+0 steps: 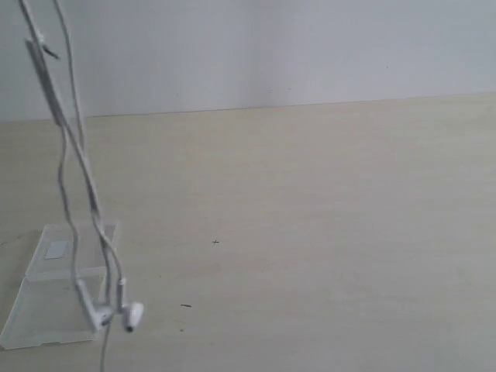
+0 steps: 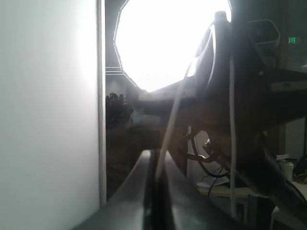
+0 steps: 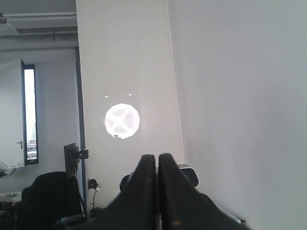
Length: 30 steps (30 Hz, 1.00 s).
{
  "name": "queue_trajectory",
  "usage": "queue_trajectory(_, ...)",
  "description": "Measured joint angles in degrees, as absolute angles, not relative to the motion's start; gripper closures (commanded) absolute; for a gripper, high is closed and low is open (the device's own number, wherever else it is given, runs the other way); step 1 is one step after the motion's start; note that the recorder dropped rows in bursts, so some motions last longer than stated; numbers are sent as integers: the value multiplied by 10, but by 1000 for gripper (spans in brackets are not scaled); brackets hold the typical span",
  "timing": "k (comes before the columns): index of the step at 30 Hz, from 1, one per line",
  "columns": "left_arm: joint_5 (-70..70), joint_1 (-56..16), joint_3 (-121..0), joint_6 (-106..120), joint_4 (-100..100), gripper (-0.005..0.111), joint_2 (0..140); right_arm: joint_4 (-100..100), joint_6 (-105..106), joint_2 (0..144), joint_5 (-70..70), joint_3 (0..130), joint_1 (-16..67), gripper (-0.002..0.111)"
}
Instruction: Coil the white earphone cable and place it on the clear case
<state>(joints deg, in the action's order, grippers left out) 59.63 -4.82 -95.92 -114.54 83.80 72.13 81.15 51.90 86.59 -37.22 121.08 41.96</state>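
As the white earphone cable [image 1: 45,81] dangles, left arm [image 2: 144,201] aloft (jaws pinched).

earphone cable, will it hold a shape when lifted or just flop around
Probably floppy: the cable hangs in slack, wavy strands. Likely to swing, with the earbuds dangling at its low end by the case. Looks thin, so it could slip.

The exterior view looks down across the table [image 1: 325,194]; the 2 wrist views point away from it.
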Motion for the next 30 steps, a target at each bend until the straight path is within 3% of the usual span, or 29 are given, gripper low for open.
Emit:
queue_trajectory(23,548,-48,-1011,-1197,910,107,694,442,259,823,-415,1211,420,108)
queue_trajectory(30,547,-48,-1011,-1208,936,107,683,374,183,818,-500,1211,420,108)
